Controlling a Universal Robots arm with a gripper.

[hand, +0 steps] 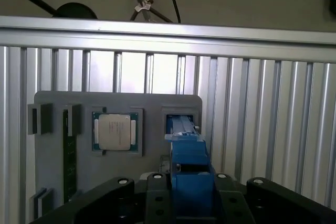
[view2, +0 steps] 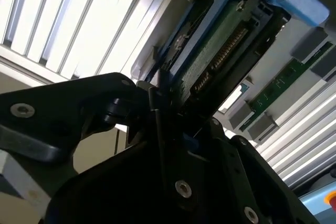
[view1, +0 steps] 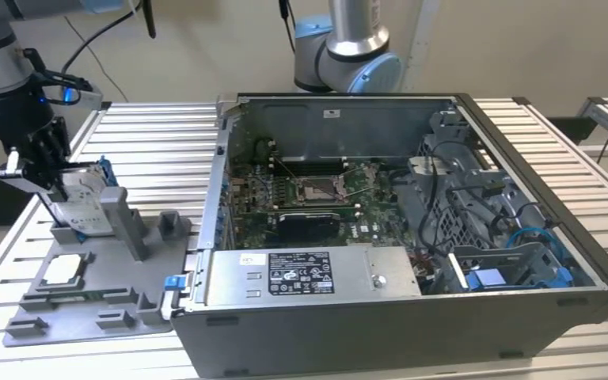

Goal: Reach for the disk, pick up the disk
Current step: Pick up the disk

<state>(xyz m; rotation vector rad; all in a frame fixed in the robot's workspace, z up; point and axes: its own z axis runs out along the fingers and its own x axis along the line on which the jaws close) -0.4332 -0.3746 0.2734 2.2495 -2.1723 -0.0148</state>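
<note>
In the lower left of the exterior view lies a grey fixture tray (view1: 93, 324) with a small square chip (view1: 64, 269) seated in it. Just behind the chip, the disk (view1: 85, 207) stands on edge, slightly tilted, at the tray's upright slot; whether it is clear of the slot is unclear. The gripper (view1: 59, 188) reaches down from the upper left, jaws clamped on the disk. In the first wrist view its fingers (hand: 155, 178) press the blue frame from both sides. Farther right sits the open computer case (view1: 410, 237).

Disk (view1: 82, 210): silver-grey w/ white label, blue frame. Stood on edge, slightly tilted, at grey tray (view1: 82, 307), the exterior view's left.
</note>
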